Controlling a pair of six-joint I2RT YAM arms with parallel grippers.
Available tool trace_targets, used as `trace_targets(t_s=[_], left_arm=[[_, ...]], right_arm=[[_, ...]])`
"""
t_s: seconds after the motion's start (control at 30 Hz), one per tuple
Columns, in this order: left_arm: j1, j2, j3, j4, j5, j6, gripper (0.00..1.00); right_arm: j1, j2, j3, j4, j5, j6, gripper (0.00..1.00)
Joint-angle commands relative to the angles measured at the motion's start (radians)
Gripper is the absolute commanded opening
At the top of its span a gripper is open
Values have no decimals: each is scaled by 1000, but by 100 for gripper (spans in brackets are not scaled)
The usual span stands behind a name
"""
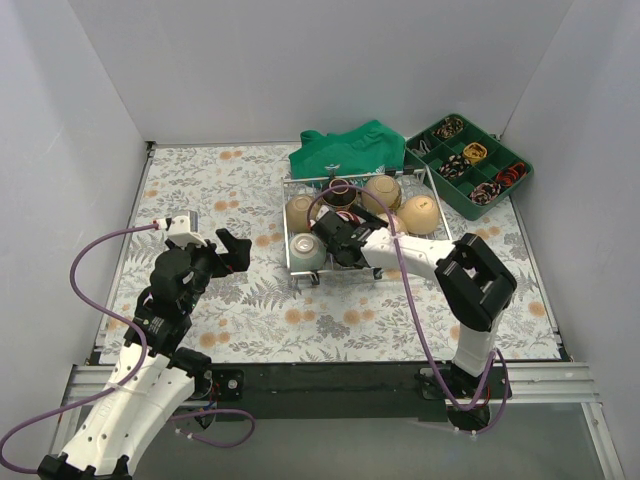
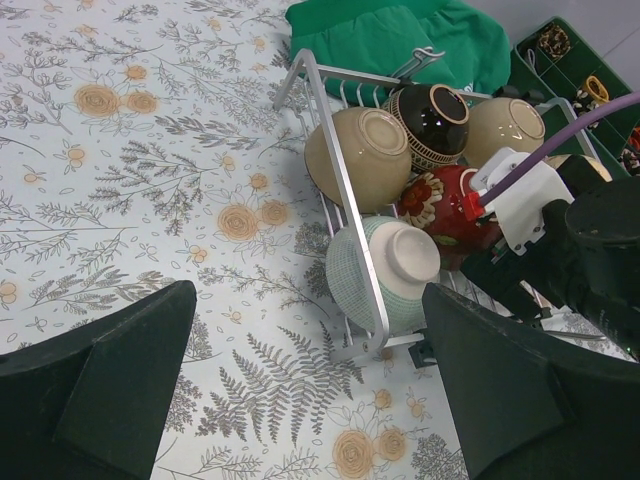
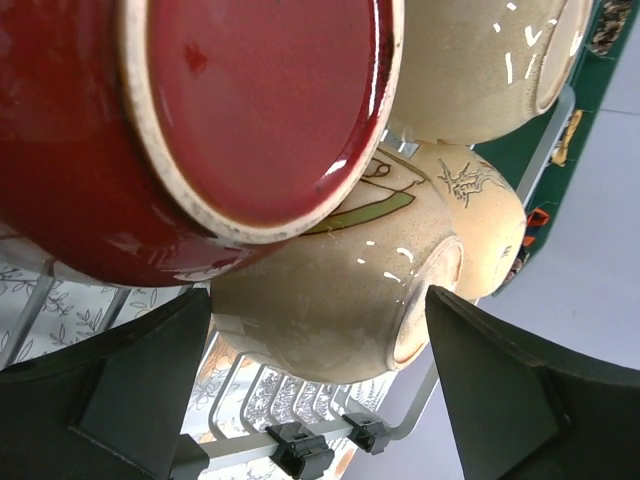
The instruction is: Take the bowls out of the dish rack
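The silver wire dish rack (image 1: 388, 268) stands right of centre and holds several bowls: a tan one (image 1: 300, 212), a green-and-white one (image 1: 308, 250), a dark one (image 1: 338, 192) and two more tan ones (image 1: 382, 192) (image 1: 420, 213). My right gripper (image 1: 335, 240) is open inside the rack. In its wrist view a red bowl (image 3: 200, 120) is close above it, and a tan bowl (image 3: 340, 290) lies between its spread fingers (image 3: 110, 400). My left gripper (image 1: 232, 252) is open and empty over the cloth, left of the rack (image 2: 345, 215). The green-and-white bowl (image 2: 385, 275) is to the right of it.
A crumpled green cloth (image 1: 350, 148) lies behind the rack. A green compartment tray (image 1: 470, 165) with small items stands at the back right. White walls close in the floral table cover (image 1: 200, 190) on three sides. Purple cables trail from both arms.
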Motion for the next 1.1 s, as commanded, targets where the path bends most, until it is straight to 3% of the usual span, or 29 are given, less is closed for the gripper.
trace_targets(t_s=[0.0, 0.17, 0.37, 0.5, 0.6, 0.87, 1.07], left_arm=[[-7, -5, -17, -4, -7, 11, 98], [-7, -3, -15, -4, -6, 9, 98], [-7, 4, -17, -4, -9, 9, 98], [-9, 9, -18, -2, -7, 9, 98], [-7, 18, -17, -4, -9, 9, 98], [-9, 60, -12, -4, 5, 5, 98], [-9, 96, 8, -2, 31, -6, 98]], right_arm=[[19, 62, -51, 40, 72, -11, 97], [33, 83, -62, 47, 97, -5, 95], [42, 71, -54, 41, 88, 3, 81], [42, 36, -55, 33, 65, 15, 79], [42, 24, -54, 24, 54, 28, 72], [42, -33, -29, -22, 48, 49, 37], [42, -91, -5, -25, -22, 63, 32]])
